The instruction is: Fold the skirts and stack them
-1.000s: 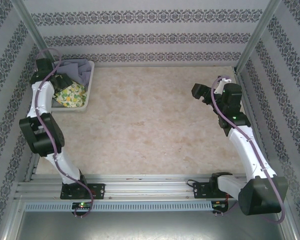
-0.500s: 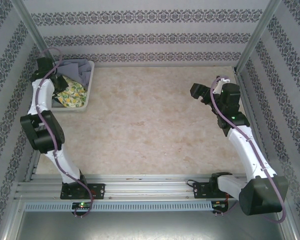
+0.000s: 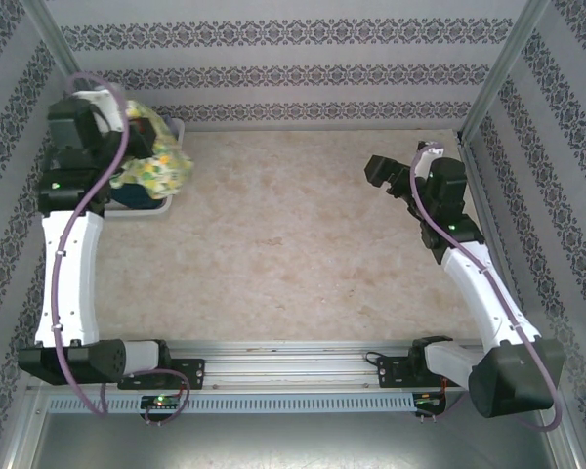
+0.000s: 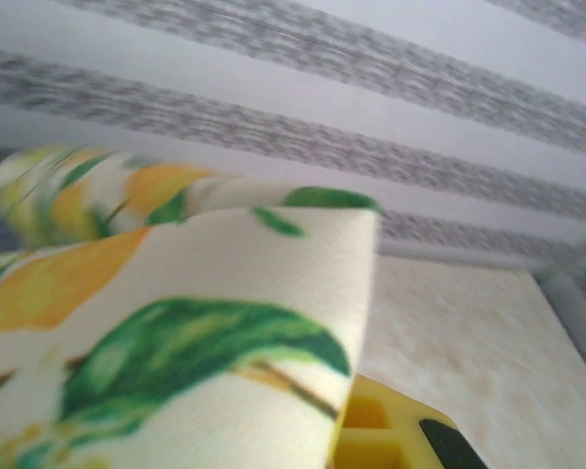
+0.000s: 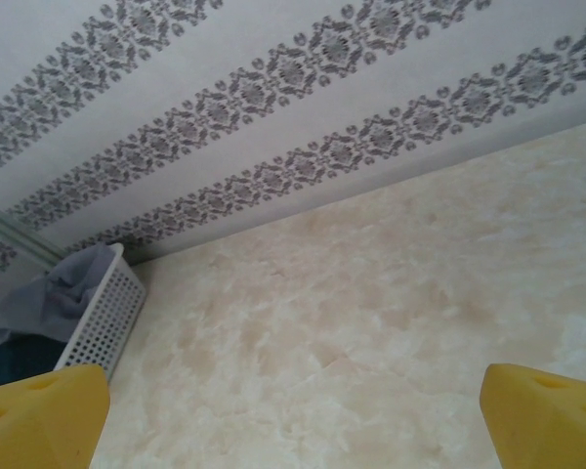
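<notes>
Hanging from the left gripper (image 3: 125,125), the yellow cloth skirt with the green-and-white fruit print (image 3: 158,164) is up in the air at the far-left corner, bunched and drooping over the white lattice plastic basket (image 3: 178,129). The pincer is clamped tight on a fold of it. In the left wrist view the printed cloth (image 4: 176,322) drapes right across the lens, with one yellow finger (image 4: 376,435) peeking out underneath. The plain grey-lavender skirt (image 5: 73,278) and the dark blue-teal one (image 5: 15,360) sit in the basket.

This looks like the fetch step, with the folding all to come. To do it well, I'd say get the trailing hem above the basket rim before swinging sideways, or the cloth may snag the lattice or drag the basket. Then carry it to the open middle of the beige marbled tabletop (image 3: 293,254) and lower it hem first so it spreads rather than piles. It's soft cloth held by one pinch, so expect it to swing.

The left arm stretches long up the left wall, wrist high and turned towards the table. The right gripper (image 5: 293,425) hovers over the table's right side, jaws wide and empty, aimed at the basket corner and well apart from the skirt.
</notes>
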Controlling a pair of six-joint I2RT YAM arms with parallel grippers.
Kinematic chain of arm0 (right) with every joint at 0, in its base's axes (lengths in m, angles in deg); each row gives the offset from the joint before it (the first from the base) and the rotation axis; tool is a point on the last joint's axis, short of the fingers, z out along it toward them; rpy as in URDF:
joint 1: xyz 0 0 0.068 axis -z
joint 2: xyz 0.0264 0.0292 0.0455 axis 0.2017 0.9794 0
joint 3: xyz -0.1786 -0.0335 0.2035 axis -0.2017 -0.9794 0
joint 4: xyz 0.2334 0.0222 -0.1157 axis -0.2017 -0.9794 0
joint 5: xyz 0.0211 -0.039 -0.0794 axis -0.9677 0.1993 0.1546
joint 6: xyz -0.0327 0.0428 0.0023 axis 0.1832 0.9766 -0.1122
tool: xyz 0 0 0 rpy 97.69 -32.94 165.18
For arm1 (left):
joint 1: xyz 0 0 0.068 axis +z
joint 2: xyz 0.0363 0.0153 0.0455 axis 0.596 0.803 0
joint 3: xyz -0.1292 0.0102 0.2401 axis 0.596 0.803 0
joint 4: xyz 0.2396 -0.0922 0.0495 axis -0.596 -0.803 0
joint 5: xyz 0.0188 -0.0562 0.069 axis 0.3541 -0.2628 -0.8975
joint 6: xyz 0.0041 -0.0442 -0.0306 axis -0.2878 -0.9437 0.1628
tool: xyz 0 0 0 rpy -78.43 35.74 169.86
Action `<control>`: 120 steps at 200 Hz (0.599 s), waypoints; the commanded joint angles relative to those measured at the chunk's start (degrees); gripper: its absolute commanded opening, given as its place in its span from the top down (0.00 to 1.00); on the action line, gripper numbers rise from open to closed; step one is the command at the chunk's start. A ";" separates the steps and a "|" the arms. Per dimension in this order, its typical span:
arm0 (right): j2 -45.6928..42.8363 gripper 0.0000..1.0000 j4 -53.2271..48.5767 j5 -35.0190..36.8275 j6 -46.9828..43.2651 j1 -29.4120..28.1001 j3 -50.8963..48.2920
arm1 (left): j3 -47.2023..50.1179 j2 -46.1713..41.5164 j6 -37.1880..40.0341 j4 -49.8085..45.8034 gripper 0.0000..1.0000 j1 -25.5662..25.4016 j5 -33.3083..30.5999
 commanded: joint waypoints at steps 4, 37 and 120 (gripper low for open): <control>1.55 0.02 0.96 -1.69 -0.55 -2.15 2.23 | 0.83 2.81 2.98 3.03 1.00 -6.81 3.41; 2.77 0.02 0.43 -0.87 -2.43 -4.66 1.45 | 8.02 5.40 -6.78 14.66 1.00 -12.02 7.49; 10.17 0.02 0.91 -2.87 -5.61 -10.23 -1.55 | 32.56 15.71 -21.73 43.47 0.40 -20.21 6.30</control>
